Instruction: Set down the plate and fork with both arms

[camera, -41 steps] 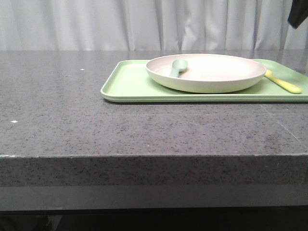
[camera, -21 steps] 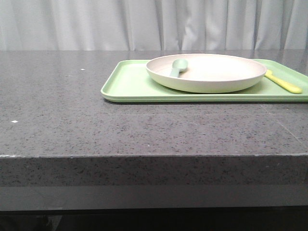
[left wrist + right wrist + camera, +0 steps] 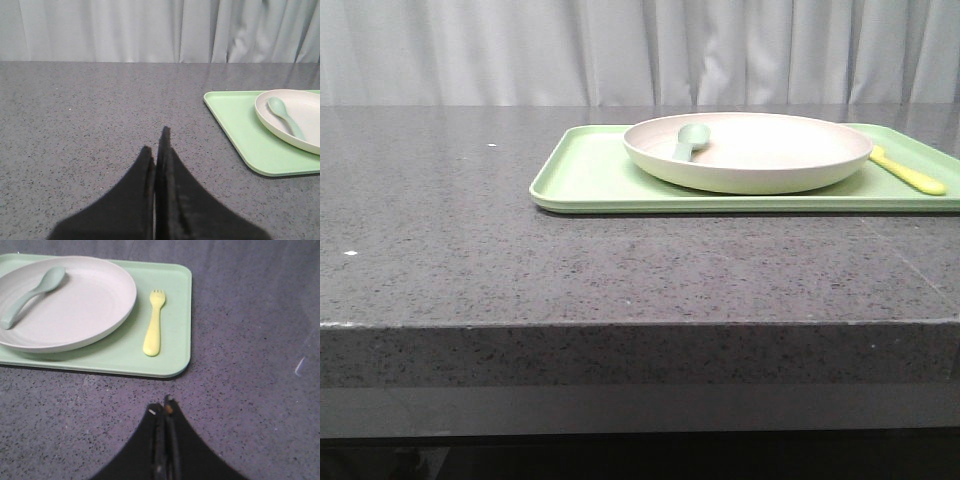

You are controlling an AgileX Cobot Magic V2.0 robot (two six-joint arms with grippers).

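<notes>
Neither arm reaches into the front view; only the wrist cameras show them. The left hand (image 3: 156, 150) has its two dark fingers pressed flat together, tips touching, nothing between them. It hangs above bare tabletop (image 3: 90, 115), pointing forward. The right hand (image 3: 164, 410) is the same: fingers closed tight against each other, empty, tips pointing ahead over the tabletop. Neither hand touches the surface below it. Both wrists look level, fingers tapering to a narrow point.
</notes>
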